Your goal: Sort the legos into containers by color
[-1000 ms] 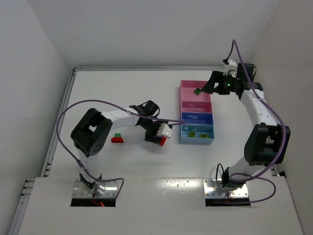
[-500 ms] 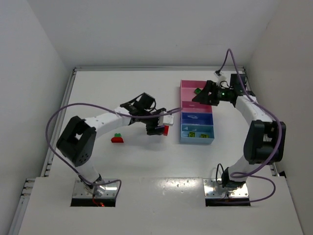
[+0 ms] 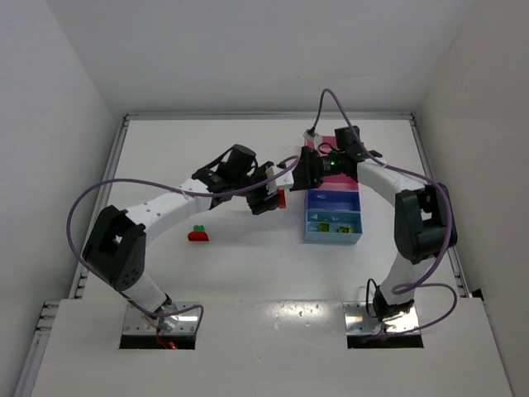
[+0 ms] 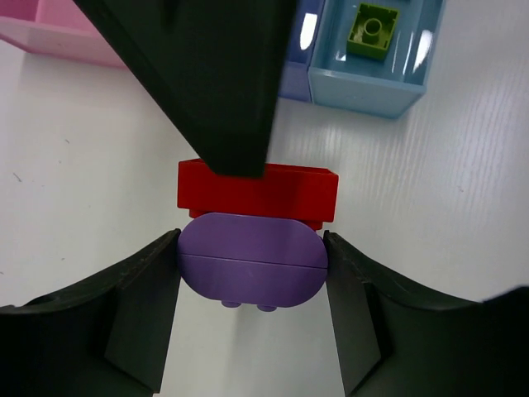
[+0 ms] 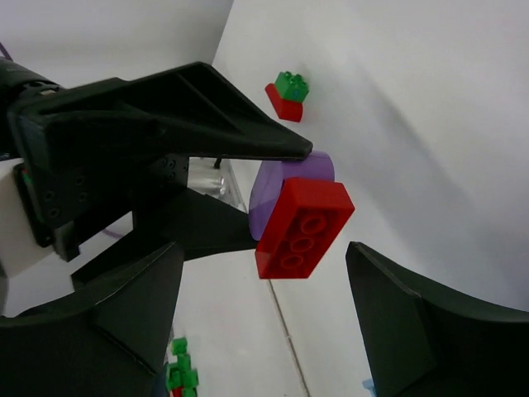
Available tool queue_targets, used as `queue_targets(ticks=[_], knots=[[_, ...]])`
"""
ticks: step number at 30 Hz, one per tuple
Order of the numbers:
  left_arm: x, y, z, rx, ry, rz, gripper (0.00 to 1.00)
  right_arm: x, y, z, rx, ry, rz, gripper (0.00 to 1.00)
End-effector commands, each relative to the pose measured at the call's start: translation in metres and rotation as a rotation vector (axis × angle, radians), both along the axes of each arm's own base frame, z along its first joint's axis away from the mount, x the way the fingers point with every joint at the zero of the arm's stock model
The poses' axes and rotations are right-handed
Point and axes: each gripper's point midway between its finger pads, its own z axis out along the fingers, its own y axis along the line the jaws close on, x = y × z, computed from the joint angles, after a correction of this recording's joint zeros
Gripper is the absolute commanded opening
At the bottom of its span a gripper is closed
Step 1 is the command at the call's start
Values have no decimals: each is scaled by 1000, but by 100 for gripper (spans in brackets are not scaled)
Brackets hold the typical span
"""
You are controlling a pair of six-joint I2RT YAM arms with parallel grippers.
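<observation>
Our left gripper (image 4: pixel 252 266) is clamped on the purple brick (image 4: pixel 248 248), with one finger pressed against each of its rounded ends. The red brick (image 5: pixel 303 225) is snapped onto the purple one's far face and juts out past those fingertips. Both are held off the table (image 4: pixel 463 215), and the tray (image 4: pixel 364 80) lies farther out beyond the fingertips. The purple piece is a smooth oval with two small bumps on its near edge. The red one is a plain oblong showing a row of round studs or sockets to the right wrist camera.

What matters next is that the red brick lies straight ahead of our right gripper (image 5: pixel 264 252), whose fingers are spread wide. Only the brick's near end reaches into the gap between them. Its long axis slants across that view, roughly crosswise to the left fingers. From the left wrist, one right finger (image 4: pixel 207 83) overlaps the red brick's top edge, though we cannot tell whether it touches. We judge that the right arm should close on the red brick and pull the pair apart. A green-on-red pair (image 3: pixel 198 234) lies on the table, nearer our left arm.
</observation>
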Motion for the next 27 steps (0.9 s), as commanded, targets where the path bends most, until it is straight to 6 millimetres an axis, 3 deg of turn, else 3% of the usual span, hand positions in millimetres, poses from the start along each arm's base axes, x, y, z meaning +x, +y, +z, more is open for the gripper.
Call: queue_targets(ticks=[1, 9, 11, 12, 17, 20, 27], knots=[[17, -5, 49, -99, -78, 49, 19, 4, 13, 12, 51, -37, 63, 80], [20, -9, 63, -125, -91, 47, 18, 5, 22, 4, 34, -18, 86, 80], [20, -9, 63, -125, -91, 46, 18, 2, 26, 2, 44, -15, 106, 69], [20, -9, 63, -125, -91, 46, 18, 3, 27, 1, 52, -6, 110, 52], [23, -6, 63, -125, -91, 56, 16, 2, 28, 3, 61, -5, 114, 11], [23, 0, 58, -118, -83, 67, 15, 2, 25, 10, 78, -14, 119, 0], [23, 26, 45, -99, -75, 111, 14, 29, -18, 27, 97, -39, 8, 0]])
